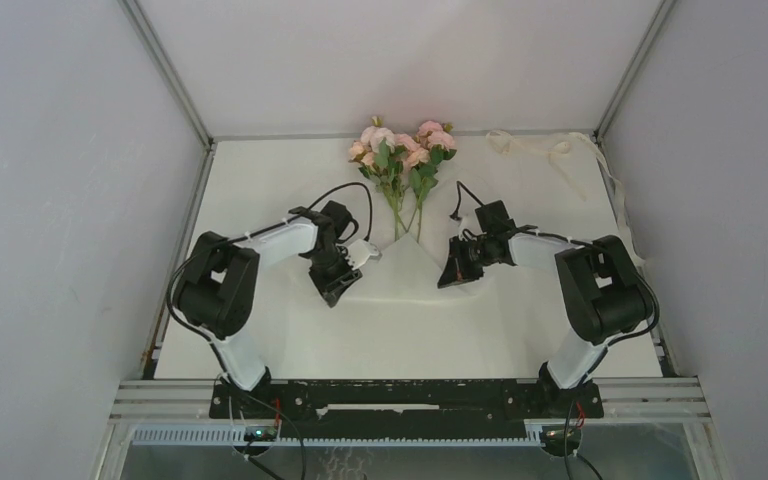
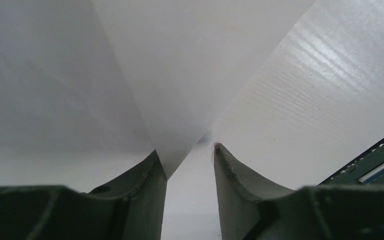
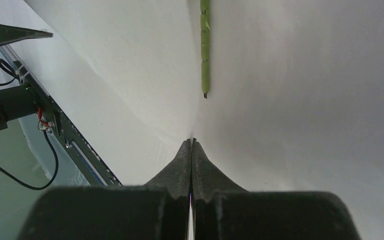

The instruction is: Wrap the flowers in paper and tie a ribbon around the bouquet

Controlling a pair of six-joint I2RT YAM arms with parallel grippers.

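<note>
Paper [image 1: 410, 290] fills the middle of the white surface [image 1: 260, 200] between the two arms. It is a large, thin sheet, so close in tone to the top beneath it that only its edges and soft folds set it apart. Its far edge rises to a low peak just below the stem ends of the flowers [image 1: 400, 150]. These are a small bunch of pale pink blooms with green leaves, lying at the far middle of the surface with the heads toward the back wall and the thin green stems pointing at the arms. The stems reach onto the sheet. In the right wrist view, one segmented green stem [image 3: 205, 50] lies on the paper [image 3: 305, 100] a little beyond the fingertips. The right gripper [image 1: 447, 278] sits at the right side of the peak, and up close [image 3: 191, 141] its jaws are pressed together with no gap. They pinch a fold of the sheet, with a crease running away from their tips. The left gripper [image 1: 358, 262] is at the left side of the peak. Its own camera shows the jaws [image 2: 186, 150] standing apart. A pointed fold of the paper [image 2: 180, 75] dips into the gap and lies against the left finger [image 2: 150, 185], clear of the other one. The ribbon [image 1: 540, 145], a limp cream strip, curls in loose loops at the far right corner of the surface, well apart from the sheet and both grippers.
</note>
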